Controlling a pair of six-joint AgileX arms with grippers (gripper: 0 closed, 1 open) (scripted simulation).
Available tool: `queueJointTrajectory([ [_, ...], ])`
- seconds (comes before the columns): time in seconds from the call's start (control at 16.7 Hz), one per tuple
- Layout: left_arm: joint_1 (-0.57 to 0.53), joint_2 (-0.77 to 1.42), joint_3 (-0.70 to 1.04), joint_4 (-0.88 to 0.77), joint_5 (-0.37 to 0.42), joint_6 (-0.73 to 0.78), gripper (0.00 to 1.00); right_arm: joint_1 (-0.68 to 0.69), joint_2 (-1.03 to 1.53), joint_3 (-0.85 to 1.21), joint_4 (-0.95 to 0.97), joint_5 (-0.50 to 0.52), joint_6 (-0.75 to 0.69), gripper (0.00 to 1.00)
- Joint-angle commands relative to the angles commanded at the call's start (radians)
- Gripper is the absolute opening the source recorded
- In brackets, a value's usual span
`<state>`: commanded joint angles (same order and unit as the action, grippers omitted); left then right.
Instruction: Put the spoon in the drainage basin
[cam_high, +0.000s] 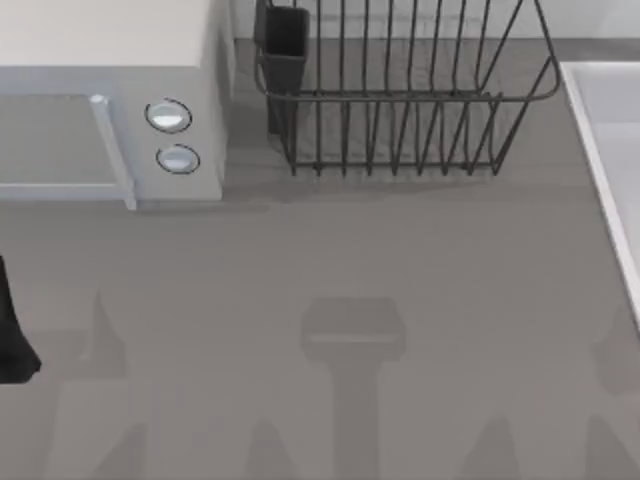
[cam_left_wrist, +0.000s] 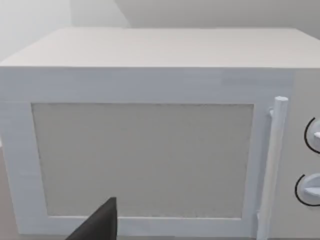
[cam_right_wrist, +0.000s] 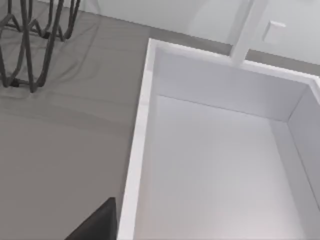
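The spoon is out of view. The drainage basin (cam_high: 612, 150) lies sunken at the table's right edge, pale grey with a lighter raised rim. In the right wrist view the drainage basin (cam_right_wrist: 215, 165) has a bare flat bottom. A dark part of my right gripper (cam_right_wrist: 97, 222) hangs over the table just beside the basin's rim. My left gripper (cam_left_wrist: 97, 225) faces the door of the white microwave (cam_left_wrist: 150, 140). In the top view a black part of my left arm (cam_high: 12, 335) sits at the far left edge.
The microwave (cam_high: 110, 100) with two round knobs fills the back left. A dark wire dish rack (cam_high: 400, 110) with a black cutlery cup (cam_high: 285, 45) stands at the back middle. A white tap (cam_right_wrist: 250, 25) rises behind the basin.
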<state>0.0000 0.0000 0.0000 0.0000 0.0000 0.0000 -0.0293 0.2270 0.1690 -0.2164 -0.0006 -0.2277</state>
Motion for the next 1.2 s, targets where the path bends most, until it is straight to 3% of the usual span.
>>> queueJointTrajectory([
  [0.48, 0.0, 0.0, 0.0, 0.0, 0.0, 0.0, 1.0, -0.068, 0.685, 0.375, -0.559, -0.005, -0.649, 1.0],
  [0.72, 0.0, 0.0, 0.0, 0.0, 0.0, 0.0, 1.0, -0.096, 0.926, 0.533, -0.766, -0.004, -0.889, 1.0],
  [0.9, 0.0, 0.0, 0.0, 0.0, 0.0, 0.0, 1.0, -0.109, 1.026, 0.608, -0.853, -0.003, -0.993, 1.0],
  [1.2, 0.0, 0.0, 0.0, 0.0, 0.0, 0.0, 1.0, -0.111, 1.044, 0.622, -0.869, -0.002, -1.011, 1.0],
])
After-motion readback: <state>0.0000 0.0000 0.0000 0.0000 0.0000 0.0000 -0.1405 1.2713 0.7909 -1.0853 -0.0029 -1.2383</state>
